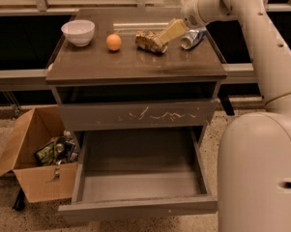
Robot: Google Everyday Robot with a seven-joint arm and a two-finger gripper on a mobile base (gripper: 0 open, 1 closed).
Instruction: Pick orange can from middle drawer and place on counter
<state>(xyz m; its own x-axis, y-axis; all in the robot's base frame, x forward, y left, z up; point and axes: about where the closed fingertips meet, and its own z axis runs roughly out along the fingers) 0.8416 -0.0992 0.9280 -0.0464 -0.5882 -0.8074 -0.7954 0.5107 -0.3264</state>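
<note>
The orange can (pixel 146 40) lies on its side on the counter (pixel 135 64), near the middle of its back half. My gripper (pixel 161 40) reaches down from the upper right and its tip is above the can's right end, clear of it. The middle drawer (pixel 135 185) is pulled out wide below, and its grey floor is bare.
A white bowl (pixel 78 32) and a round orange fruit (pixel 114 42) stand on the counter left of the can. A silver-and-blue can (pixel 192 37) lies just right of my gripper. The scratched drawer front (pixel 135 115) is closed. An open cardboard box (pixel 38 166) stands on the floor at the left.
</note>
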